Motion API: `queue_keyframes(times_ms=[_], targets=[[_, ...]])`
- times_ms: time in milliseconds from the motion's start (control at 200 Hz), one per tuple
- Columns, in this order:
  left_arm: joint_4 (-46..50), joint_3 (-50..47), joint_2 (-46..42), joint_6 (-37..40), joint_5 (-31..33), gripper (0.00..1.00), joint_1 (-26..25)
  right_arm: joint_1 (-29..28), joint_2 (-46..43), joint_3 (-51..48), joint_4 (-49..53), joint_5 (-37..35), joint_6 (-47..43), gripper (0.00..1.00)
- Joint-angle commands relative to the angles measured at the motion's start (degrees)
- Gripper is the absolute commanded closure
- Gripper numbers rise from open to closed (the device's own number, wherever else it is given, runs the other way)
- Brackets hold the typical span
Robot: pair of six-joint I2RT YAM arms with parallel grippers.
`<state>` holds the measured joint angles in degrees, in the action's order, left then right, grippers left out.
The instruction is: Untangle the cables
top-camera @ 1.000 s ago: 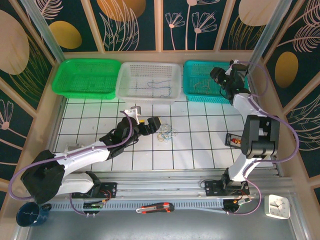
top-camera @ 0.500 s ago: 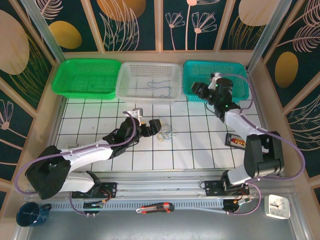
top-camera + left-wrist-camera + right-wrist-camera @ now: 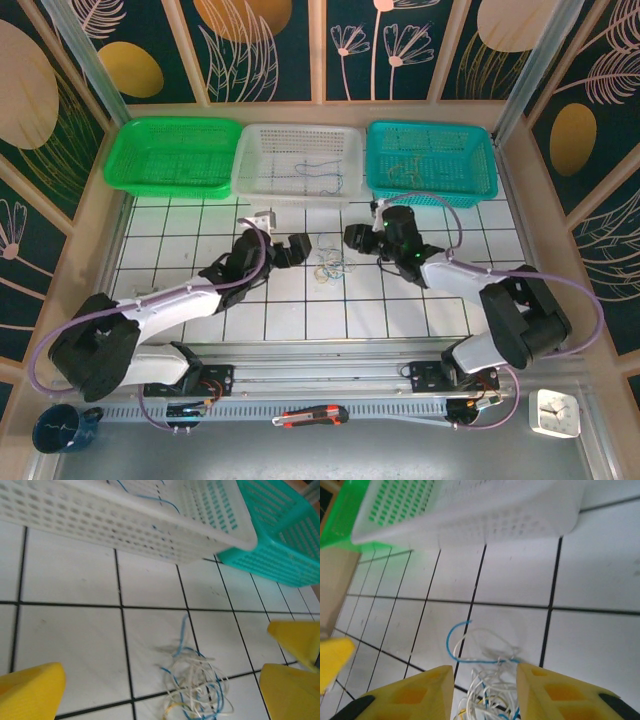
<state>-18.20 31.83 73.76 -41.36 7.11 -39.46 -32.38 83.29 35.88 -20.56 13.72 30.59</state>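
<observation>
LEFT: white-and-black left arm (image 3: 170, 305) extended low, forward and rightward | left hand (image 3: 300, 247) yellow-padded jaws spread wide | RIGHT: white-and-black right arm (image 3: 455, 275) bent low, pointing leftward | right hand (image 3: 350, 238) yellow jaws partly parted, facing left hand

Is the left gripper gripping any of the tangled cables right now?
No. In the left wrist view the left gripper stands wide open, and the cables lie loose on the tiled table between its fingers, touching neither.

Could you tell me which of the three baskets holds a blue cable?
The white basket, between the green basket and the teal basket; a thin blue cable lies inside it.
</observation>
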Motion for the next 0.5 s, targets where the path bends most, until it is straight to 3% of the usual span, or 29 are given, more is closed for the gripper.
queue_keyframes(times_ms=[0,275,385,495], targets=[[2.29,1.95,-1.29,2.89,-2.96,0.01,2.37,-3.20,3.81,-0.14,-4.78,-1.30,1.19,0.63],[2.87,1.53,-0.10,2.74,-4.71,0.01,2.72,-10.10,13.11,3.92,-5.72,4.68,3.27,0.69],[2.33,0.70,-0.53,2.31,-4.43,0.01,2.81,-11.33,12.36,4.63,-5.10,5.83,3.80,0.70],[2.13,0.18,-0.94,2.07,-3.85,0.01,2.78,-11.39,9.13,6.57,-0.24,2.07,2.07,0.69]])
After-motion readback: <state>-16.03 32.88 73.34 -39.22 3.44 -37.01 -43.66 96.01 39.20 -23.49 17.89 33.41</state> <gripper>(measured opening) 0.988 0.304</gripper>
